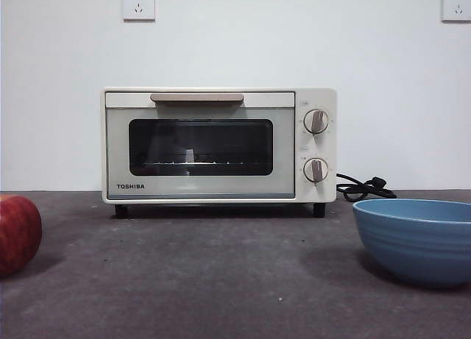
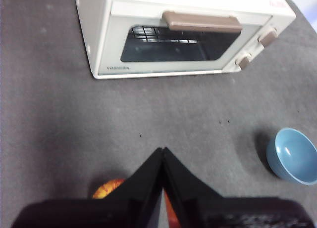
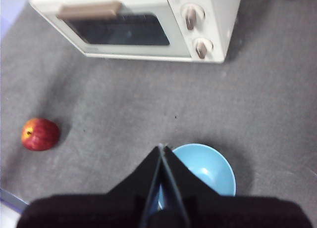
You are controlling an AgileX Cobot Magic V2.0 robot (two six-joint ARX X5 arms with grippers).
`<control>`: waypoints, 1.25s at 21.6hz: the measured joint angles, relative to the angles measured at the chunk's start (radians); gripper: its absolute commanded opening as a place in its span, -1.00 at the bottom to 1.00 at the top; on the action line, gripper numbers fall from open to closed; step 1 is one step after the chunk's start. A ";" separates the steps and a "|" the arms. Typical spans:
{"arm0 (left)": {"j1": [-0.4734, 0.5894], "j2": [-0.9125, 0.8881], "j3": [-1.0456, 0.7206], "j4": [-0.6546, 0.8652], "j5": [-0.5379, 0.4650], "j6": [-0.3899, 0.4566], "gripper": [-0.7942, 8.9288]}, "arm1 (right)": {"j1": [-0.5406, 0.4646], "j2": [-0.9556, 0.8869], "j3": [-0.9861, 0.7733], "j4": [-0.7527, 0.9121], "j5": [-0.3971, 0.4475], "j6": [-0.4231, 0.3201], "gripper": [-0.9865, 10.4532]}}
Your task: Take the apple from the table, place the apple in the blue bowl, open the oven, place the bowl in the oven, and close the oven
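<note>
A: What's in the blue bowl [image 3: 208, 171]?
B: Nothing; the apple [image 3: 40, 134] sits apart on the table [image 1: 221, 280].
A: The grippers?
B: Left gripper [image 2: 162, 151] and right gripper [image 3: 161, 148] both closed, empty; the left half-hides the apple. TOSHIBA toaster oven [image 1: 218, 145] door shut.

I see a dark grey, mottled worktop [image 1: 221, 280]. The closed cream oven [image 1: 219, 145] stands at the back, its black cord [image 1: 363, 187] trailing beside it; the red apple [image 1: 16, 234] lies front left, the blue bowl [image 1: 416, 239] front right.

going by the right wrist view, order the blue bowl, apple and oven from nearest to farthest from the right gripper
1. blue bowl, directly under the shut right gripper
2. apple, off to one side on the table
3. oven, farthest, beyond both
</note>
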 measured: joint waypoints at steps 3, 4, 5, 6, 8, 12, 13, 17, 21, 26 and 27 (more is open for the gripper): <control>0.000 -0.002 0.000 -0.016 0.005 0.006 -0.85 | 0.050 0.051 0.009 0.004 -0.002 -0.009 -0.84; 0.000 -0.002 0.000 -0.026 0.005 0.008 -0.85 | 0.087 0.080 0.013 0.008 -0.001 -0.013 -0.84; 0.000 -0.003 0.000 -0.037 0.005 0.012 -0.85 | 0.117 0.103 0.014 0.016 0.000 -0.014 -0.84; 0.000 -0.007 0.000 -0.061 0.003 0.016 -0.85 | 0.173 0.146 0.014 0.037 0.008 -0.013 -0.84; 0.000 -0.026 0.000 -0.106 0.002 0.031 -0.85 | 0.282 0.224 0.014 0.094 0.026 0.003 -0.84; 0.000 -0.073 0.000 -0.188 0.002 0.039 -0.85 | 0.487 0.404 0.116 0.131 0.047 0.034 -0.84; 0.000 -0.088 0.000 -0.213 0.002 0.040 -0.85 | 0.530 0.460 0.163 0.135 0.050 0.036 -0.84; 0.000 -0.172 0.000 -0.304 0.002 0.041 -0.85 | 0.686 0.690 0.374 0.135 0.052 0.029 -0.56; 0.000 -0.235 0.000 -0.380 -0.044 0.040 -0.85 | 0.790 0.898 0.578 0.135 0.061 0.008 0.23; 0.000 -0.259 0.000 -0.414 -0.108 0.040 -0.85 | 0.897 1.093 0.717 0.174 0.201 -0.017 0.45; 0.000 -0.259 0.000 -0.415 -0.121 0.040 -0.85 | 0.917 1.128 0.733 0.179 0.209 -0.019 0.45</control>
